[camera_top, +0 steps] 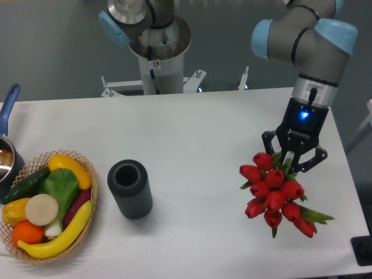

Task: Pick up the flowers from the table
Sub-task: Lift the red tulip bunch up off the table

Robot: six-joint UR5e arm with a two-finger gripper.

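Note:
The flowers (274,195) are a bunch of red tulips with green leaves at the right side of the white table (192,133). The blooms point toward the front edge. My gripper (293,160) points down right behind the blooms, and its jaws close around the top of the bunch where the stems run. The stems and their pale ends are hidden behind the gripper and blooms. I cannot tell whether the bunch touches the table.
A dark grey ribbed cylinder vase (129,189) stands left of centre. A wicker basket of vegetables (46,206) sits at the front left, with a blue-handled pot (7,154) behind it. The robot base (154,52) stands at the back edge.

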